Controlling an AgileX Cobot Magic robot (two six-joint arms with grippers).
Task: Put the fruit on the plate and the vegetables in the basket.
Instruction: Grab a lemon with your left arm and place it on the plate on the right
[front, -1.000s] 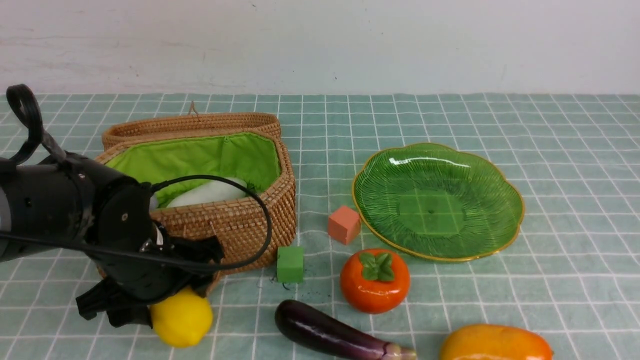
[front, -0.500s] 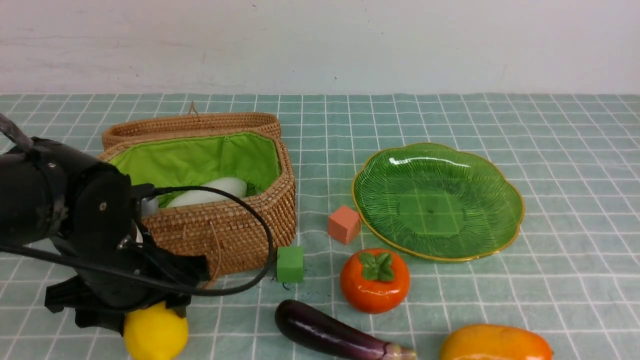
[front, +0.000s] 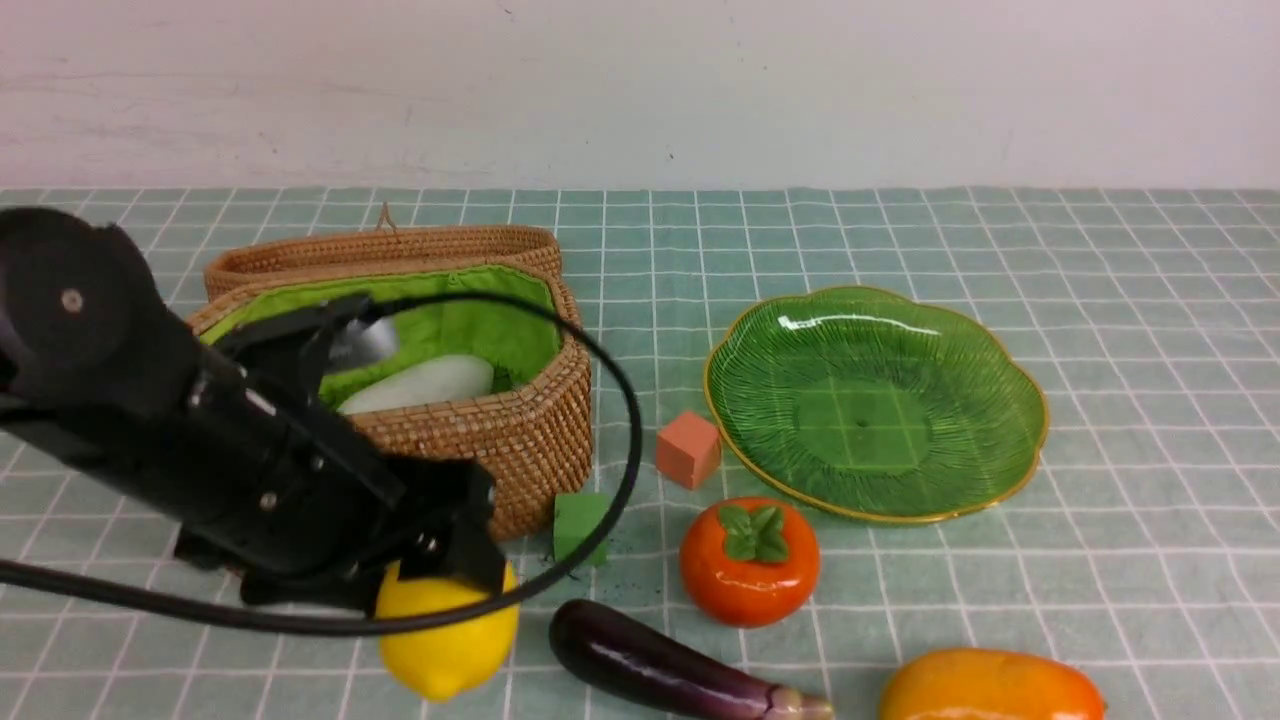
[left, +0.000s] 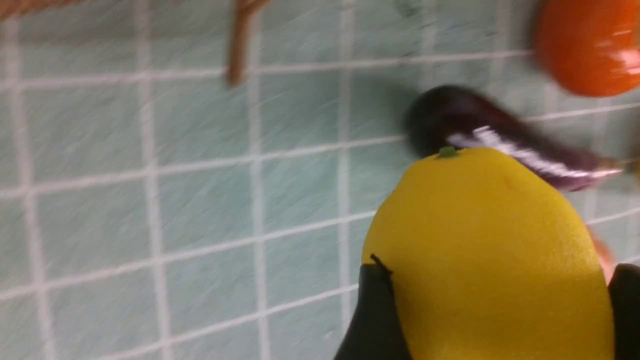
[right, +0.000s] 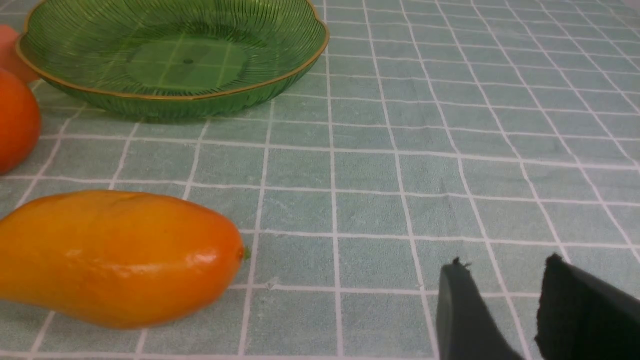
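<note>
Since a second ago the left gripper (front: 445, 575) is swung round from the basket (front: 500, 440) front toward the plate (front: 875, 400). The lemon (front: 447, 640) is clamped between its jaws, just beside the eggplant (front: 660, 670) and well short of the plate. Transfer is judged under way. The right gripper (right: 505, 300) is held slightly apart, empty, near the mango (right: 115, 257).

Checked tablecloth (front: 1100, 300) under basket (front: 520, 440), plate (front: 870, 400), persimmon (front: 748, 575), eggplant (front: 650, 665), mango (front: 990, 688)

A small matte salmon-pink cube (front: 688, 448) sits on the pale green, white-gridded tablecloth (front: 1100, 560). A small matte green cube (front: 580, 525) lies nearby at its seven o'clock, apart. A white wall (front: 640, 90) rises at twelve o'clock.
</note>
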